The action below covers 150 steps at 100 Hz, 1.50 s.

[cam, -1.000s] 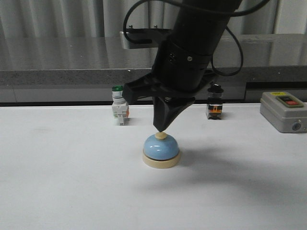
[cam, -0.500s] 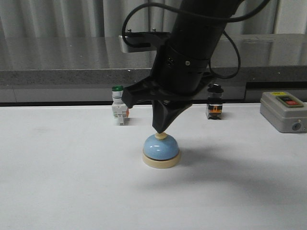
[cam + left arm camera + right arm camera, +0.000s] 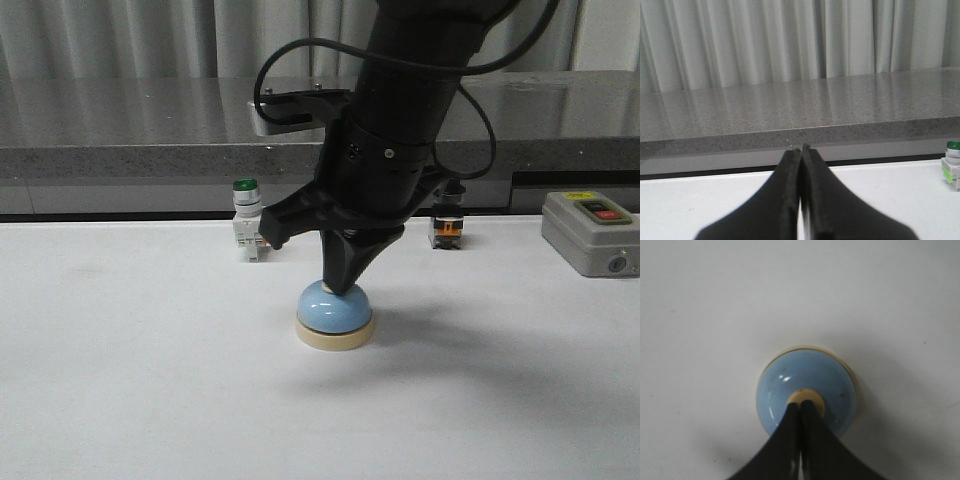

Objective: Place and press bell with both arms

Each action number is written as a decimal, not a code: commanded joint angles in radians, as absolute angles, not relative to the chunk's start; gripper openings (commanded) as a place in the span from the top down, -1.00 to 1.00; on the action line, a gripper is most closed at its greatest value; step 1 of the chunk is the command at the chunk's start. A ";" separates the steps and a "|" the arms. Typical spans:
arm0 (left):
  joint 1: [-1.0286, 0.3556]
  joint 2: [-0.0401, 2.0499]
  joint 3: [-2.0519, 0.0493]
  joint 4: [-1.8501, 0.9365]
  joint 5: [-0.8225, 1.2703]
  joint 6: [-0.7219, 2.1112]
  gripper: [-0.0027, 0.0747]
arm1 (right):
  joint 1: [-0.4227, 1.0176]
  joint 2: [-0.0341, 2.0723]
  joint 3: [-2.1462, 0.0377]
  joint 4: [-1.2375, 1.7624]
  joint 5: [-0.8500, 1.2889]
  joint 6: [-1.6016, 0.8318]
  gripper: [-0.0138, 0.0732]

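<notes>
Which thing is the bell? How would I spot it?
Look at the white table, right below the black right gripper. The bell is a light-blue dome on a cream base, unlike the green-capped switch and grey box behind.

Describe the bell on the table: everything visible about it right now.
The bell is a small glossy light-blue dome on a round cream base, with a cream button on top. It sits upright on the white table, near the middle, in front of the green-capped switch. The right gripper, its fingers shut together into a point, comes down from above with its tip on the button. The dome shows a few small dark specks and highlights. Nothing else touches it.
</notes>
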<state>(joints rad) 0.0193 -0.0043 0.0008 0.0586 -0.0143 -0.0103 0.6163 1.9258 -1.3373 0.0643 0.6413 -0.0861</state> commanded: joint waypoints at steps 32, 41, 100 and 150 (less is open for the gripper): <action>0.021 -0.035 0.043 0.052 -0.098 -0.019 0.98 | 0.596 1.702 -1.365 0.036 0.652 -0.095 0.82; 0.021 -0.035 0.043 0.052 -0.098 -0.019 0.98 | 0.568 1.658 -1.365 0.032 0.669 -0.086 0.82; 0.021 -0.035 0.043 0.052 -0.098 -0.019 0.98 | 0.232 1.236 -0.959 0.026 0.481 -0.042 0.82; 0.021 -0.035 0.043 0.052 -0.098 -0.019 0.98 | 0.126 0.767 -0.608 0.027 0.248 -0.041 0.82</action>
